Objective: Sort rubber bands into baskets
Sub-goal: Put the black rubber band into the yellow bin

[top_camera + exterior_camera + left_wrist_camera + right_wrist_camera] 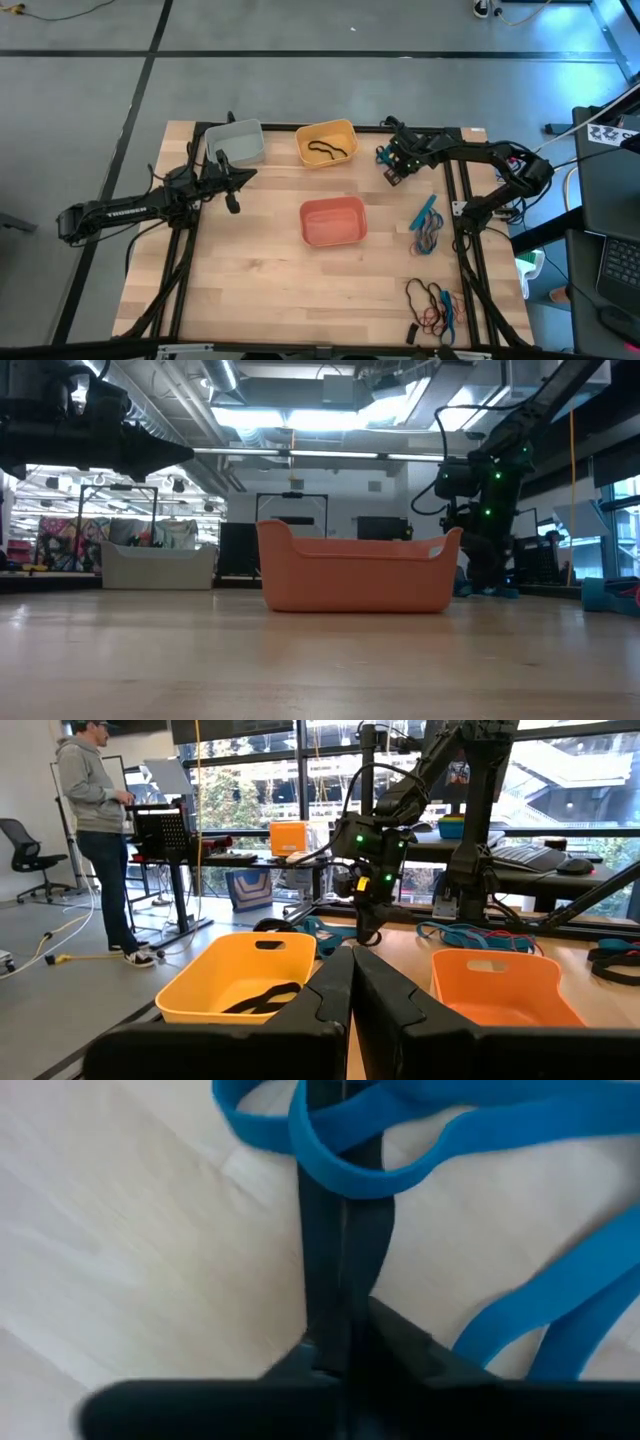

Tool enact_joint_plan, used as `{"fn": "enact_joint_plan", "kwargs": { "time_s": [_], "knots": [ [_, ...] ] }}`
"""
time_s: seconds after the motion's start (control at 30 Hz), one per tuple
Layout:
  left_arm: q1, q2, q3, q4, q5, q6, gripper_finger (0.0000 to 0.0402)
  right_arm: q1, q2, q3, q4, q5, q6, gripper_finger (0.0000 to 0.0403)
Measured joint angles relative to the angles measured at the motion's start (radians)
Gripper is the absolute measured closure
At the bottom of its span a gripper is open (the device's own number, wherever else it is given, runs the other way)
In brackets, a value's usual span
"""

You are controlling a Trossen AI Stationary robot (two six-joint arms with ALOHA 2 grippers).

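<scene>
Three baskets stand on the wooden table: a grey one [237,142] and a yellow one [327,143] at the far edge, a salmon one [333,220] in the middle. A black rubber band [322,151] lies in the yellow basket. My right gripper [392,172] points down just right of the yellow basket, shut among blue rubber bands [470,1130] that lie on the table. My left gripper [352,952] waits shut beside the grey basket, pointing level toward the right arm. More bands lie at the right [428,225] and near right [435,305]. My right gripper comes from above, nearly straight down, onto a blue rubber band. One strand of the band [345,1172] crosses over a black strip beyond the shut fingers [325,1260]. The strand does not hide the tips. The band's other parts lie slack on the table.
The black frame rails [462,200] run along the table's right side next to the loose bands. A person [95,830] stands at a desk in the room beyond the table. Bare wood [270,290] lies near the front edge.
</scene>
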Motion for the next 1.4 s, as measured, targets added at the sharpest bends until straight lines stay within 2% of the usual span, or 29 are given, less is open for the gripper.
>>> {"fn": "enact_joint_plan", "kwargs": {
  "time_s": [0.07,0.27,0.47,0.83,0.97,1.4],
  "knots": [
    [0.0,0.0,0.0,0.0,0.0,-0.001,0.0396,0.0,0.0,0.0,0.011,0.015,-0.007,0.0395],
    [0.0,0.0,0.0,0.0,0.0,-0.002,0.0396,0.0,-0.009,0.038,-0.031,0.041,-0.01,0.0378],
    [0.0,0.0,0.0,0.0,0.0,-0.004,0.0396,0.0,-0.069,0.108,-0.097,0.042,-0.035,0.0398],
    [0.0,0.0,0.0,0.0,0.0,-0.003,0.0396,0.001,-0.165,0.203,-0.103,0.031,-0.039,0.0397],
    [0.0,0.0,0.0,0.0,0.0,-0.003,0.0396,0.001,-0.165,0.224,-0.077,0.004,-0.04,0.0396],
    [0.0,0.0,0.0,0.0,0.0,-0.003,0.0396,0.002,-0.165,0.225,0.165,-0.124,-0.038,0.0392]
  ]
}}
